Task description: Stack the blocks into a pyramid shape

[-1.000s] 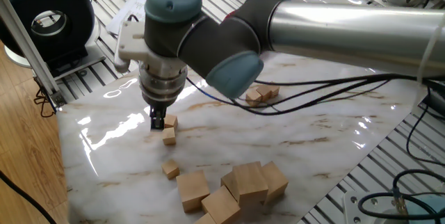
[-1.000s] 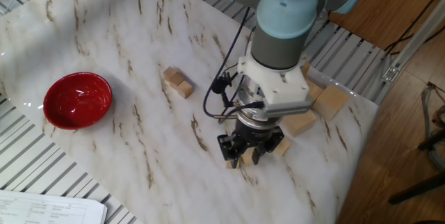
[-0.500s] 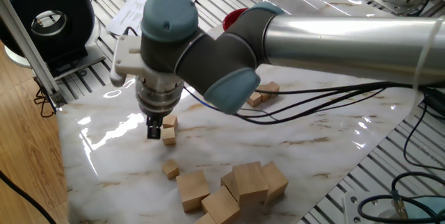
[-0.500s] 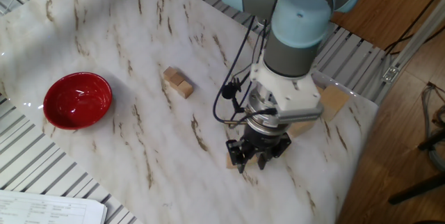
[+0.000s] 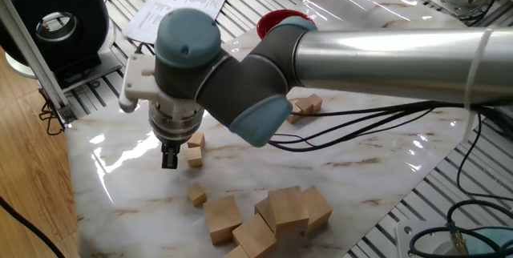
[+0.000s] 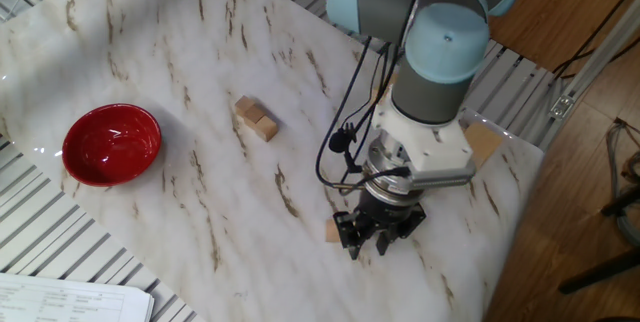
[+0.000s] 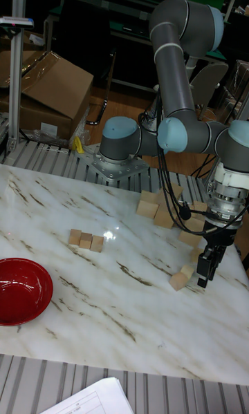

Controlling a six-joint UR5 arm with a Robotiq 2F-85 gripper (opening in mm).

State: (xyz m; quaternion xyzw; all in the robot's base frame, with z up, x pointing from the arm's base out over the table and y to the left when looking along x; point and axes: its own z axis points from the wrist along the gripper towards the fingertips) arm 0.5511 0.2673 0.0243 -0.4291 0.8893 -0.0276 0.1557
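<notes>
Three small tan blocks lie loose at the near left of the marble table: two together point(image 5: 194, 157) and one point(image 5: 197, 195) apart. More small blocks point(image 5: 301, 107) sit in a short row farther back, which the tall fixed view shows as a row of three point(image 7: 86, 240). My gripper point(image 5: 169, 159) hangs low over the table just left of the two nearer blocks, apart from them. Its fingers are open, with nothing between them. In the other fixed view the gripper point(image 6: 367, 246) stands just right of a block point(image 6: 333, 230). In the tall view the gripper point(image 7: 205, 267) is beside a block point(image 7: 179, 280).
Several much larger wood cubes point(image 5: 268, 214) are heaped at the table's front edge, close to the small blocks. A red bowl point(image 6: 112, 144) stands at the far side. Cables point(image 5: 361, 122) trail from the arm across the table. Papers point(image 5: 172, 6) lie beyond the table's edge.
My gripper has drawn away sideways from the two nearby blocks, toward the table's edge. The blocks stay where they were.
</notes>
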